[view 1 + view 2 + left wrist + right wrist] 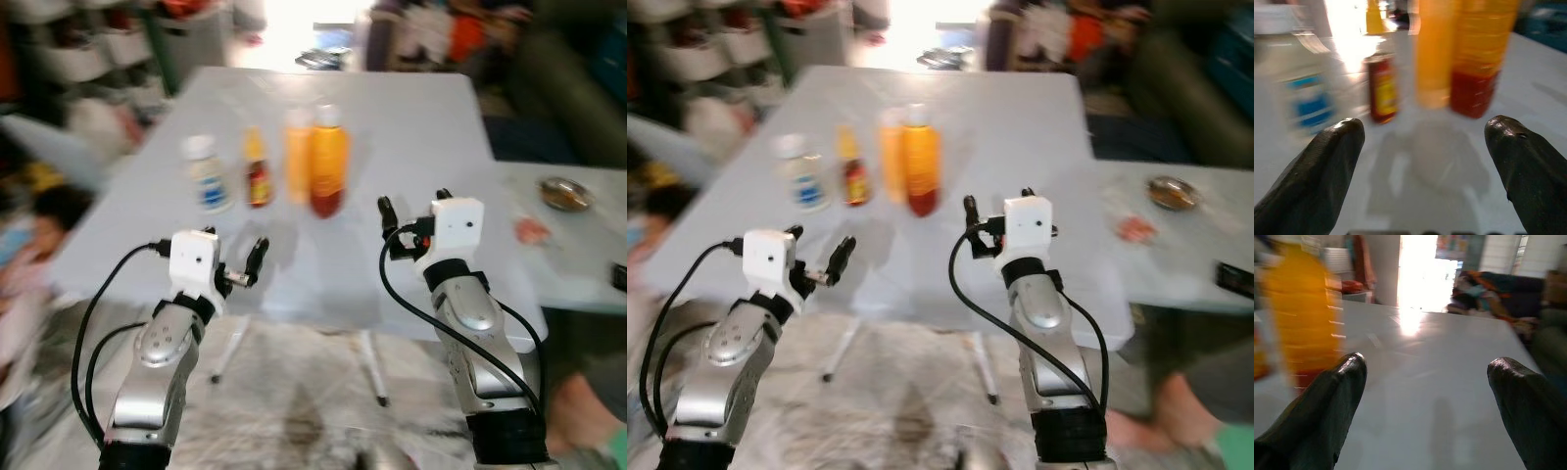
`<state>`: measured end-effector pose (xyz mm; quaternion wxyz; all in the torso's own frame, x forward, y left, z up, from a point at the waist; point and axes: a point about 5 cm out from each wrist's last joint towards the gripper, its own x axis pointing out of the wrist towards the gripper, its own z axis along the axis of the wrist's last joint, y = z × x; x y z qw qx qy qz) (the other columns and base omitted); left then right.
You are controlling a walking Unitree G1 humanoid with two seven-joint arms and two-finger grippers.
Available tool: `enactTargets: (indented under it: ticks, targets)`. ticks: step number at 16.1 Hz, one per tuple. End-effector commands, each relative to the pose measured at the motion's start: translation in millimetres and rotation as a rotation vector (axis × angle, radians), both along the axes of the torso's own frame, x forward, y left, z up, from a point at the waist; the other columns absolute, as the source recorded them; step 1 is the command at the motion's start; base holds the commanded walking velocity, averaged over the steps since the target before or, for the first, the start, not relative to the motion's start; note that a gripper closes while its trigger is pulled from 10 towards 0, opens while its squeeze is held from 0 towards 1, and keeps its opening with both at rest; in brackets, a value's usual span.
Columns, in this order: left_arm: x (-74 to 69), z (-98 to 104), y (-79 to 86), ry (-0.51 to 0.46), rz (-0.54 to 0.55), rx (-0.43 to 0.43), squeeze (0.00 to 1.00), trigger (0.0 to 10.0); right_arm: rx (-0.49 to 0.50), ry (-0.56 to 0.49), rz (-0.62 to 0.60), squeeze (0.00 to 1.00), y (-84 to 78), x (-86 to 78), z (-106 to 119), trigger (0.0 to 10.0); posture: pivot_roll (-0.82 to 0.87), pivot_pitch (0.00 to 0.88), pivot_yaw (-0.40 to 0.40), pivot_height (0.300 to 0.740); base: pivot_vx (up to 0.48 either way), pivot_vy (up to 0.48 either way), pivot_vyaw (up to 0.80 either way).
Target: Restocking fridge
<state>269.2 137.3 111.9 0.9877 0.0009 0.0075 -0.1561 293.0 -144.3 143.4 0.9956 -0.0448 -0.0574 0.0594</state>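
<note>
Nearest us, the left gripper and right gripper hover over the near edge of the white surface, jaws of both open and empty. Toward the middle stand a white jar, a small red sauce bottle and two orange bottles, touching each other, in a row.

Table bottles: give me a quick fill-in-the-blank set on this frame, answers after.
1. The row on the white table holds ____ bottles.
2. The white-capped bottle stands at the robot's ____ end of the row.
3. The left gripper and the right gripper both have their fingers ____.
4. The small red sauce bottle stands beside the ____-capped bottle.

Answers: four; left; open; white
</note>
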Motion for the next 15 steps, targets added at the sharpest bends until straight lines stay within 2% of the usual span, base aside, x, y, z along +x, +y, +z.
enactTargets:
  ticks: [1,8,12,15]
  targets:
    - [-0.7,2.7,-5.0,-0.019,-0.014,-0.006,0.00,10.0,-0.003,-0.021,-0.018,0.00,-3.7,0.0,3.9,10.0,-0.01,0.000,0.005,0.740,0.000,0.000,0.00]
    - [-2.7,2.2,-6.6,-0.022,-0.017,-0.004,0.00,10.0,-0.039,-0.050,0.009,0.00,0.0,-1.2,6.3,10.0,-0.01,0.000,0.002,0.740,0.000,0.000,0.00]
    - [-5.2,1.5,3.9,-0.018,0.042,0.009,0.00,10.0,-0.044,-0.122,0.178,0.00,22.0,9.5,32.4,10.0,0.01,0.000,0.010,0.740,0.000,0.000,0.00]
    - [-7.0,0.6,10.4,-0.005,0.068,0.012,0.00,10.0,-0.077,-0.125,0.273,0.00,36.6,17.5,34.7,10.0,0.02,0.000,0.016,0.740,0.000,0.000,0.00]
